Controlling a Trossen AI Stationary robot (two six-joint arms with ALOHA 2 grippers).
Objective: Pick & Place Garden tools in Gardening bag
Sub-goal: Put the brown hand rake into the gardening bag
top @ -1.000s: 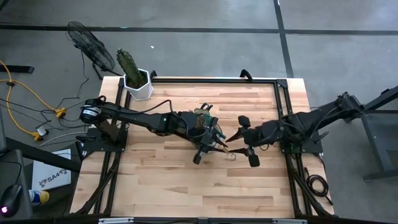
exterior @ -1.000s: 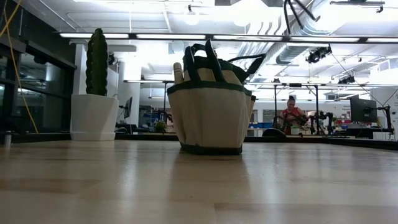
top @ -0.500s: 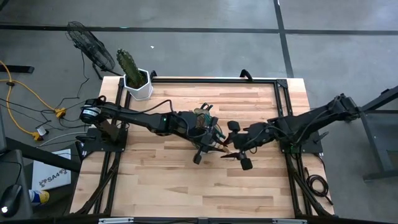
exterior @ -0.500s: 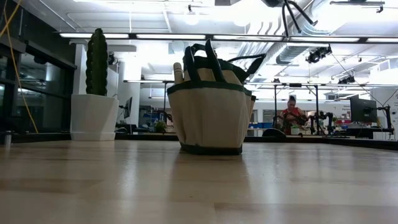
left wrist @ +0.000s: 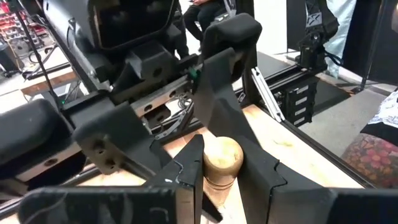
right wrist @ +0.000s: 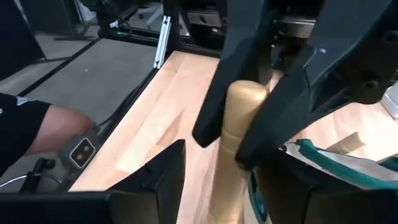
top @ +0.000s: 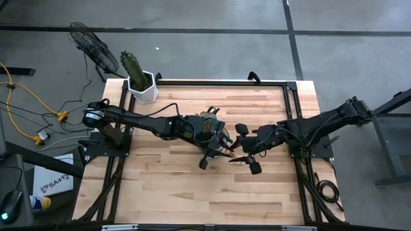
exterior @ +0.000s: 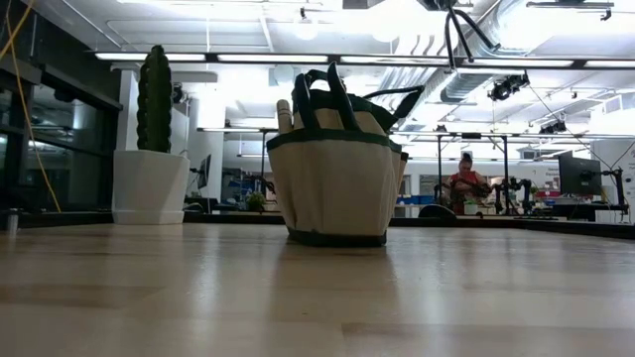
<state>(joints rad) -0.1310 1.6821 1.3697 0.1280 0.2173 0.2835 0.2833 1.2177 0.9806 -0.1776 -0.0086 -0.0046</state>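
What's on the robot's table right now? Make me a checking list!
Surface: wooden table.
Job's things: bag upright; wooden-handled tool held in the air.
Clutter: cactus pot at a corner.
Grippers: left gripper shut on the tool's handle; right gripper open, fingers either side of it.
Cables: yellow cable on the floor.
Surroundings: fan on the floor; person far off.

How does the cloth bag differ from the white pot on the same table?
The gardening bag is tan fabric with dark green trim and loop handles; the pot is plain white. The bag has a wooden handle poking out of it; the pot holds a tall green cactus. Both stand upright on the wooden table.
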